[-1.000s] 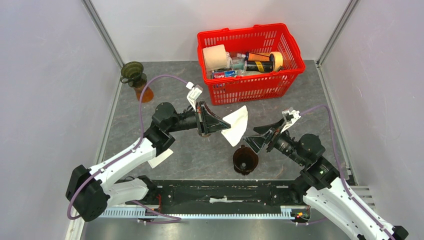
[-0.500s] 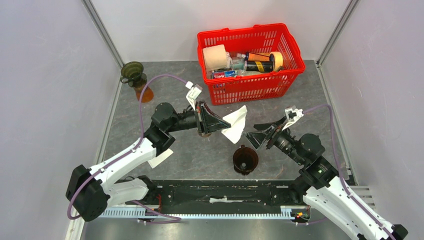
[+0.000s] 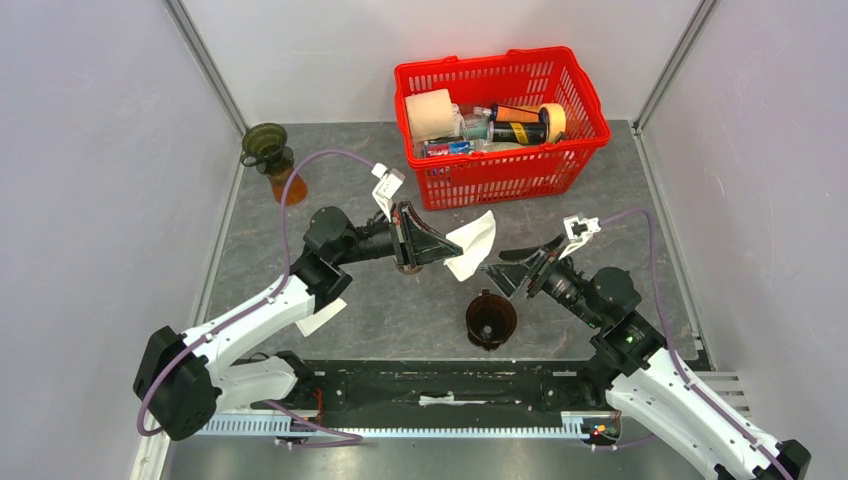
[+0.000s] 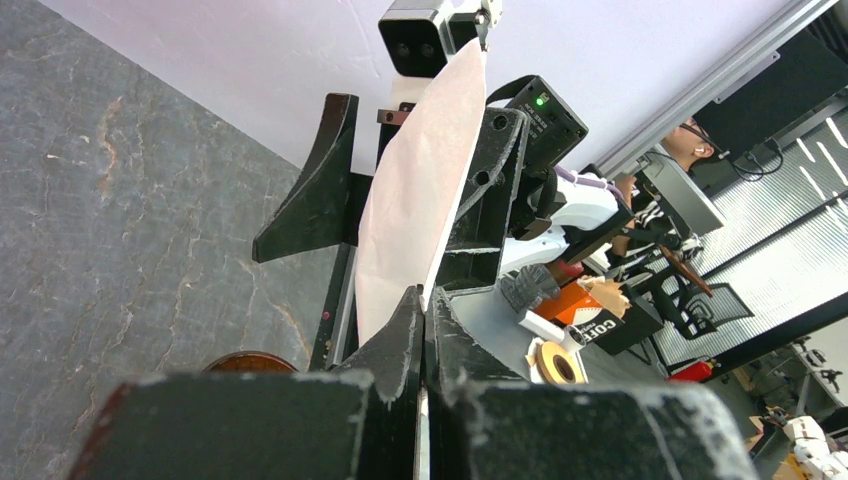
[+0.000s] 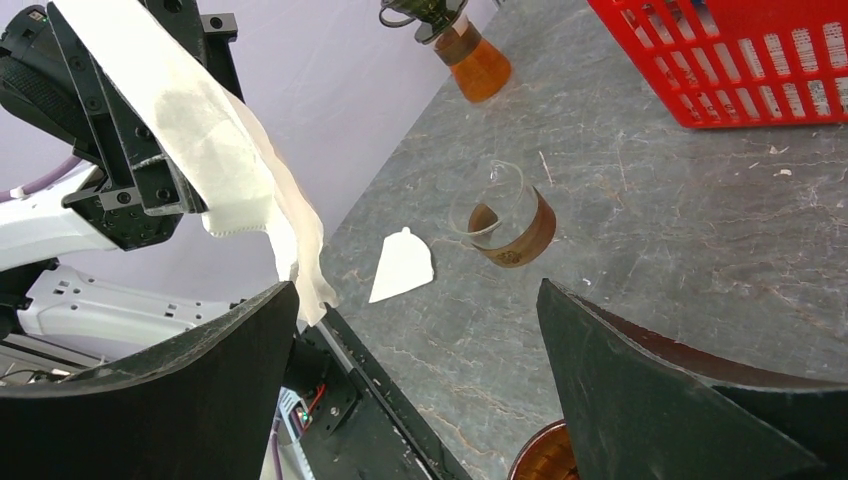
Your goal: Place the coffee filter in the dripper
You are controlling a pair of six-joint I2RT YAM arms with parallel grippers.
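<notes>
My left gripper (image 3: pixel 455 250) is shut on the lower corner of a white paper coffee filter (image 3: pixel 472 245), held in the air in front of the basket. Seen from the left wrist, the filter (image 4: pixel 420 180) stands edge-on above the pinched fingertips (image 4: pixel 422 300). My right gripper (image 3: pixel 497 265) is open, just right of the filter and pointing at it. In the right wrist view the filter (image 5: pixel 200 130) hangs beside the left fingertip, with nothing between the jaws (image 5: pixel 415 290). The brown dripper (image 3: pixel 491 320) stands upright on the table below both grippers; its rim (image 5: pixel 545 455) shows by the right finger.
A red basket (image 3: pixel 590 105) of items sits at the back. A green funnel on an amber flask (image 3: pixel 270 155) stands at back left. A second filter (image 3: pixel 320 317) lies flat near the left arm. A small glass cup (image 5: pixel 505 225) sits under the left gripper.
The right gripper has moved only slightly, still close to the hanging filter. The filter has swung slightly in the left gripper's hold. The dripper has not moved.
</notes>
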